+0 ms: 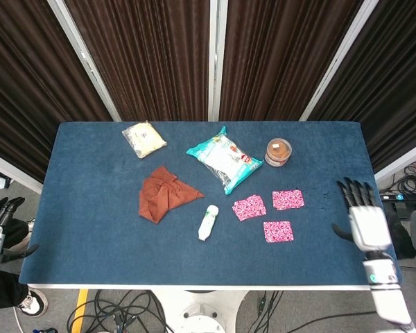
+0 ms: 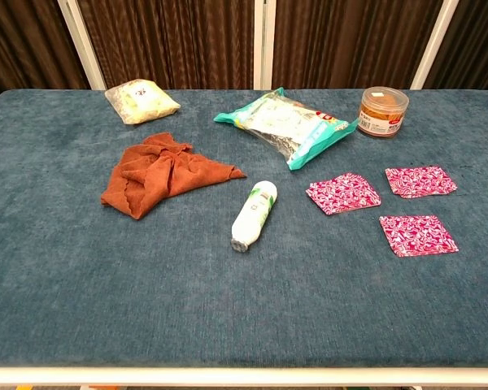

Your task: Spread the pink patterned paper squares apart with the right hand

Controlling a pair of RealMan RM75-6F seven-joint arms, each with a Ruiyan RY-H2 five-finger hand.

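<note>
Head view shows the right robot hand (image 1: pixel 364 220) empty with fingers spread at the tabletop's (image 1: pixel 90 208) right edge, well apart from three separated pink paper squares (image 1: pixel 288 200) lying flat near a white bottle (image 1: pixel 208 222).

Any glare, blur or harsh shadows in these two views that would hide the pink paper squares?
Head view: even overhead light, soft shadows, all three pink paper squares sharp; the right robot hand is slightly soft near the frame edge. Chest view: the squares are crisp, with mild glare only on the teal snack bag; neither robot hand shows there.
</note>
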